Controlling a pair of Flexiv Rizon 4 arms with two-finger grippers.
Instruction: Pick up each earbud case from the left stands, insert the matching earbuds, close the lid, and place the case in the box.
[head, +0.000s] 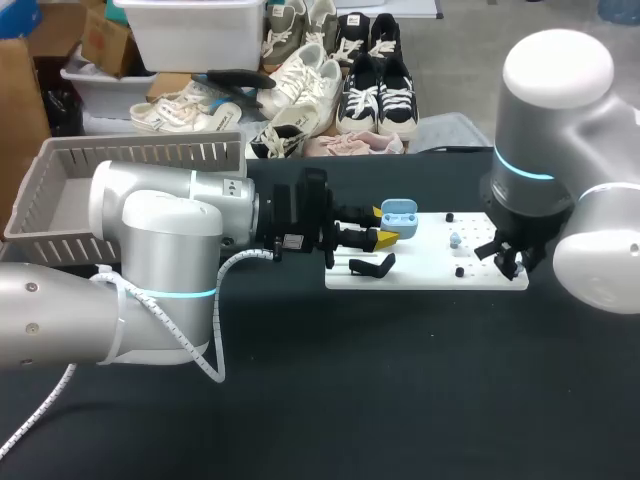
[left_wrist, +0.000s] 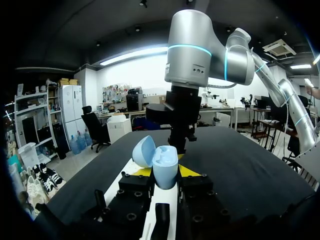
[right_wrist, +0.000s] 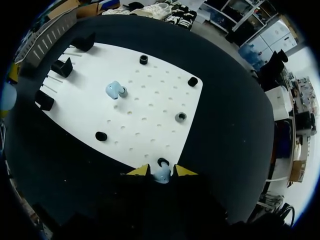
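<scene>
My left gripper (head: 384, 227) (left_wrist: 165, 172) is shut on a light blue earbud case (head: 398, 214) (left_wrist: 164, 167), held with its lid open just above the left end of the white board (head: 430, 268). My right gripper (head: 510, 258) (right_wrist: 161, 171) stands at the board's right end, its yellow tips pressed on both sides of a light blue earbud (right_wrist: 161, 176) that sits by a black peg. A second light blue earbud (head: 455, 240) (right_wrist: 115, 90) rests on a peg near the board's middle.
Black stands (head: 370, 265) (right_wrist: 61, 66) sit at the board's left end, and small black and grey pegs (right_wrist: 192, 81) dot its surface. A grey slatted box (head: 60, 200) stands behind my left arm. Black table cloth lies all around the board.
</scene>
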